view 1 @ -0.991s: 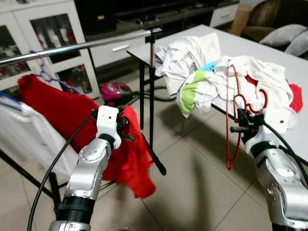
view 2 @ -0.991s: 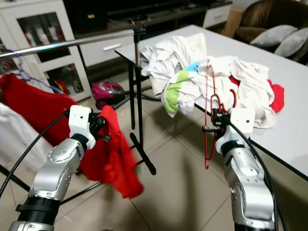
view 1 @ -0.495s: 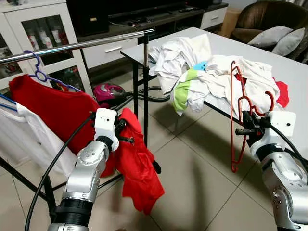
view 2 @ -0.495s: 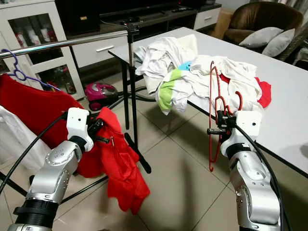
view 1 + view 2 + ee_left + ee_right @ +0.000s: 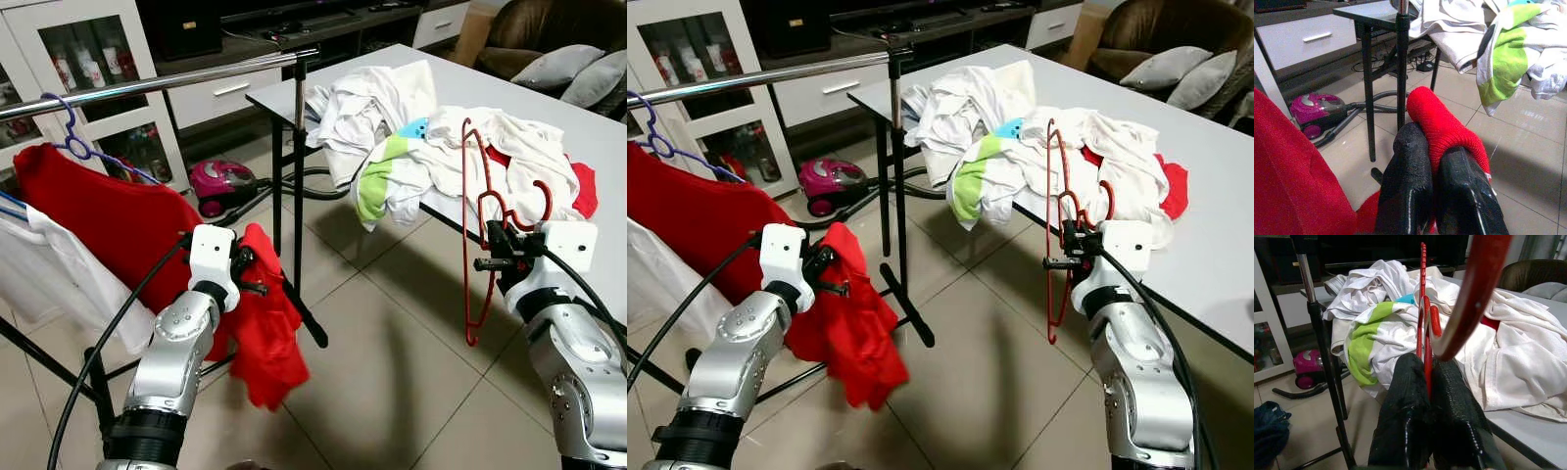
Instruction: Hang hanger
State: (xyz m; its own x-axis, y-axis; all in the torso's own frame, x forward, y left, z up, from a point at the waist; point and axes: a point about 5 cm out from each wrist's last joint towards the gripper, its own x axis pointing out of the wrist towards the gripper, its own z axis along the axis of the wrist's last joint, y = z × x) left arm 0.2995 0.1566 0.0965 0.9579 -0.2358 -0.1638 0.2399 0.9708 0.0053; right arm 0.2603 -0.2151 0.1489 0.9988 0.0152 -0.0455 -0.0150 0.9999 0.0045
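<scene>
Here the right gripper (image 5: 493, 253), at the right of the left eye view, has its two black fingers pressed tight on a red hanger (image 5: 475, 230), which stands on edge with its hook curling up beside the wrist and its long side hanging down toward the floor. The hanger is in the air just in front of the table's near edge, well apart from the clothes rail (image 5: 157, 86) that crosses the upper left of the frame. The left gripper (image 5: 245, 269), at lower left of centre, is clamped on a fold of a red garment (image 5: 265, 333) that droops below it; in the left wrist view the red cloth bulges out between the closed fingers (image 5: 1408, 186). Behind it, on the rail, a red shirt (image 5: 98, 220) hangs from a purple hanger (image 5: 73, 132), with a white garment (image 5: 49, 269) beside it at the far left. As for containers, a white cabinet (image 5: 88, 54) with glass doors stands at the upper left, with bottles or jars on its shelves, too small to tell apart. The white table (image 5: 490, 83) at upper right carries a heap of white, green and red laundry (image 5: 431, 152). The floor (image 5: 392, 352) is pale tile; a pink vacuum cleaner (image 5: 220, 181) sits under the rail, and a brown sofa (image 5: 519, 44) with grey cushions is at the top right corner.
</scene>
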